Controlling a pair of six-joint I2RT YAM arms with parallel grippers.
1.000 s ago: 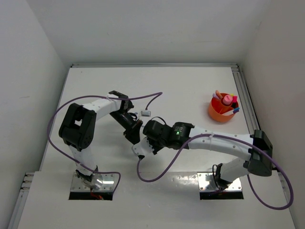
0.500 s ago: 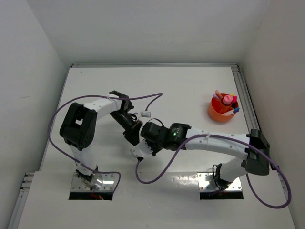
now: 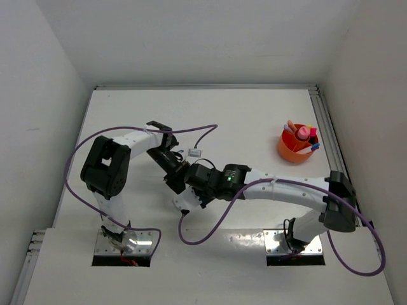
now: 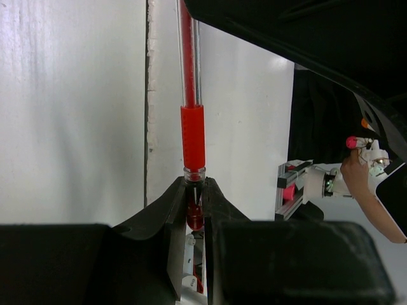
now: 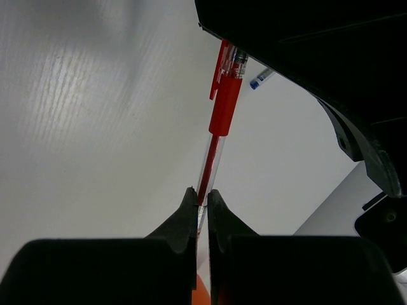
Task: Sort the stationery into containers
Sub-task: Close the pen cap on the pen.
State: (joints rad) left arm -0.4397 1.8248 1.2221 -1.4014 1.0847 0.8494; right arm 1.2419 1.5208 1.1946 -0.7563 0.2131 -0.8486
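A robotics lab cell: bare white walls [image 3: 191, 38] enclose a white table [image 3: 254, 108] carrying two bolted robot arms [image 3: 286, 187]

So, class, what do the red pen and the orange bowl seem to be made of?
The red pen: probably clear glossy plastic barrel, the red ink tube shows through; ribbed red grip, possibly rubber. The orange bowl: likely smooth plastic, evenly bright colour.

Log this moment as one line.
state: red pen held by both | left jaws: shut on pen near tip | right jaws: shut on clear barrel | bowl: far right, stationery inside
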